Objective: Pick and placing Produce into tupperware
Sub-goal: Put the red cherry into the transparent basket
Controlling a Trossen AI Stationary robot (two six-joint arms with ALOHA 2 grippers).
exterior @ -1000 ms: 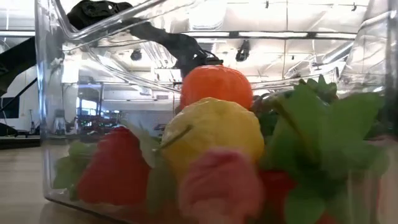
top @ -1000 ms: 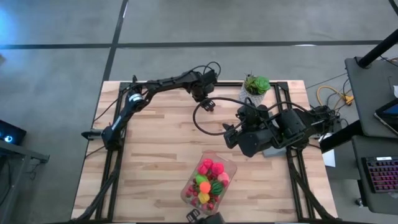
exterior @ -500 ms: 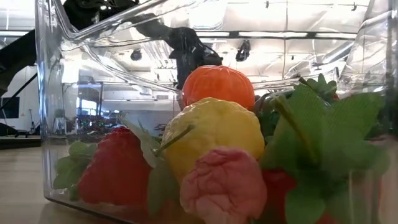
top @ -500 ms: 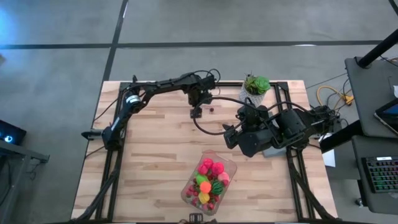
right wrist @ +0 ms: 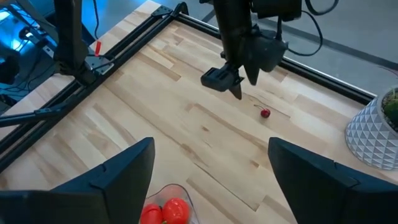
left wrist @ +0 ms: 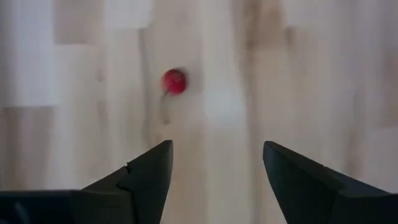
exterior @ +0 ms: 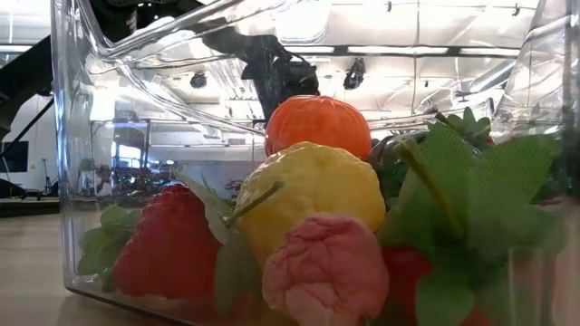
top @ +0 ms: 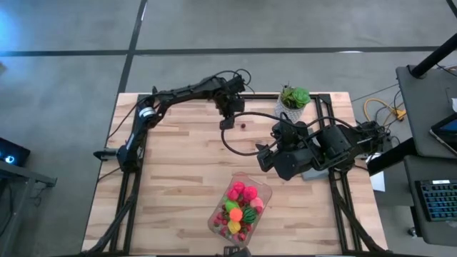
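Left gripper [top: 227, 123] stands with its jaws apart above a lone red berry [top: 243, 126] — nothing is between them.

The berry [left wrist: 174, 81] lies on the wooden table [top: 171, 178] ahead of the left jaws and off toward one finger [left wrist: 144, 177], its thin stem trailing back toward the gripper. A second ago the left arm reached farther right with jaws narrower; since then it has pulled back and spread them, and the berry shows bare on the boards. The tupperware [top: 240, 207] sits near the table's front edge, long axis slanting from near-left to far-right, holding the produce [exterior: 308, 195] — orange, yellow, pink, red and green pieces. The right gripper [top: 265, 158] waits just beyond the tupperware's far end, jaws wide and empty. A potted plant [top: 294, 98] stands at the far edge; bright ceiling lights show beyond.
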